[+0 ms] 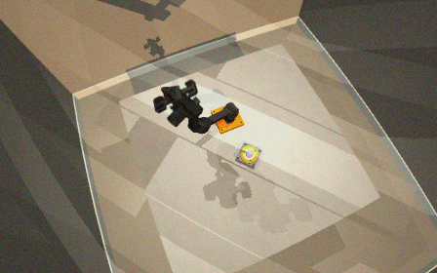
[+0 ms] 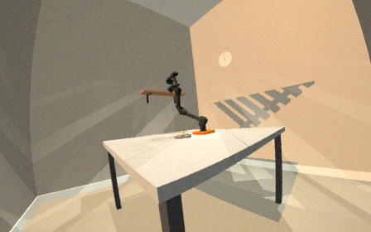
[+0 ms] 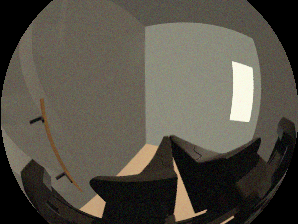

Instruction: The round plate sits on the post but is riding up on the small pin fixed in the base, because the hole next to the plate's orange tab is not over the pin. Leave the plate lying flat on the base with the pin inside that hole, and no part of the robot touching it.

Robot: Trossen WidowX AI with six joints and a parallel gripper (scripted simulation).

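1. Beige walls and a pale table (image 2: 182, 163) are framing the scene; a wall shelf (image 2: 159, 93) is showing behind the arm.
2. Orange mount (image 1: 229, 121) is anchoring the arm (image 1: 195, 114) on the table, which is why the arm is reaching from that one spot.
3. Gripper (image 3: 174, 163) is sitting raised high, aimed at the walls, its jaws pressed together on nothing.
4. Plate (image 1: 249, 154), yellow-rimmed, is lying on its grey base (image 1: 240, 159) just beside the mount, well below the gripper and untouched.
5. Tab, pin and hole are reading too small to tell; judged so, the seating is not looking begun.
6. Next move is probably calling for lowering toward the plate.
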